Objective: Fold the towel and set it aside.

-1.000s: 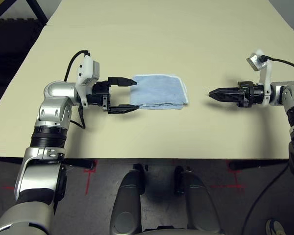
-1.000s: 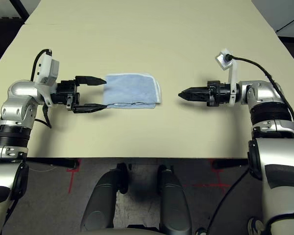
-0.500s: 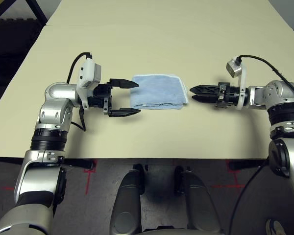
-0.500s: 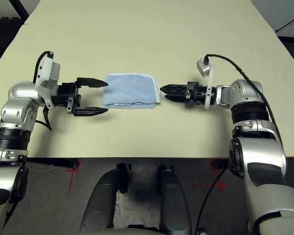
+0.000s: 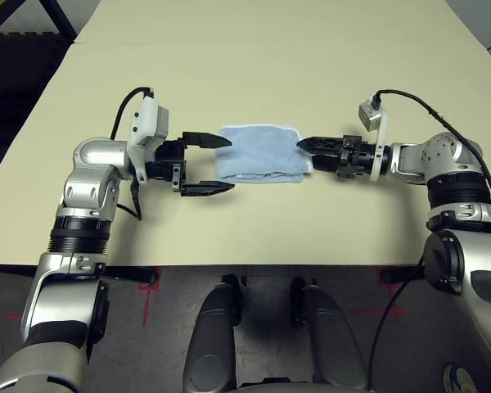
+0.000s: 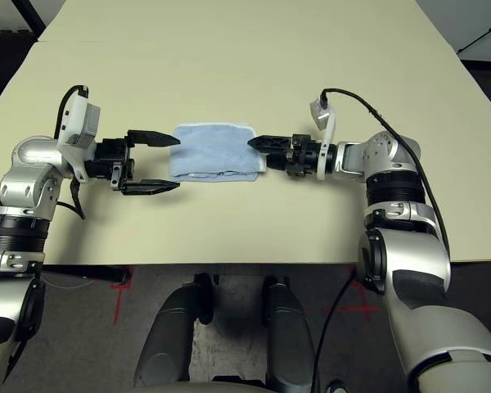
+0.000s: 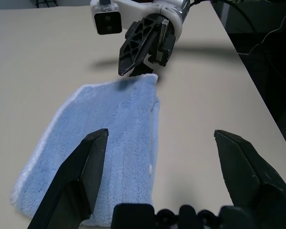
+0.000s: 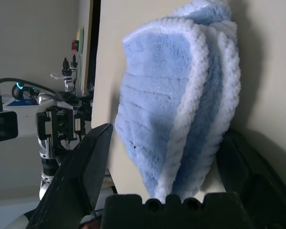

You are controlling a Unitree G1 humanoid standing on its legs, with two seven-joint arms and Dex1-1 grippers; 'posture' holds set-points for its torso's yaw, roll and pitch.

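The light-blue towel (image 5: pixel 258 153) lies folded in a small rectangle on the tan table (image 5: pixel 254 57), its white edging showing along the layers. My left gripper (image 5: pixel 229 164) is open at the towel's left end, one finger on either side of it, and holds nothing. From the right, my right gripper (image 5: pixel 303 144) reaches the towel's right edge. In the right wrist view the stacked edge of the towel (image 8: pixel 167 105) sits between its open fingers (image 8: pixel 88 167). The left wrist view shows the towel (image 7: pixel 109 138) and the right gripper (image 7: pixel 133 67) at its far corner.
The table stretches wide and bare behind the towel and to both sides. Its front edge (image 5: pixel 254 264) runs close below the arms. Dark floor lies beyond the table's left side.
My right arm has swung left across the table, and its gripper has stayed open and reached the towel's right edge. The left gripper has kept its place and stays open.
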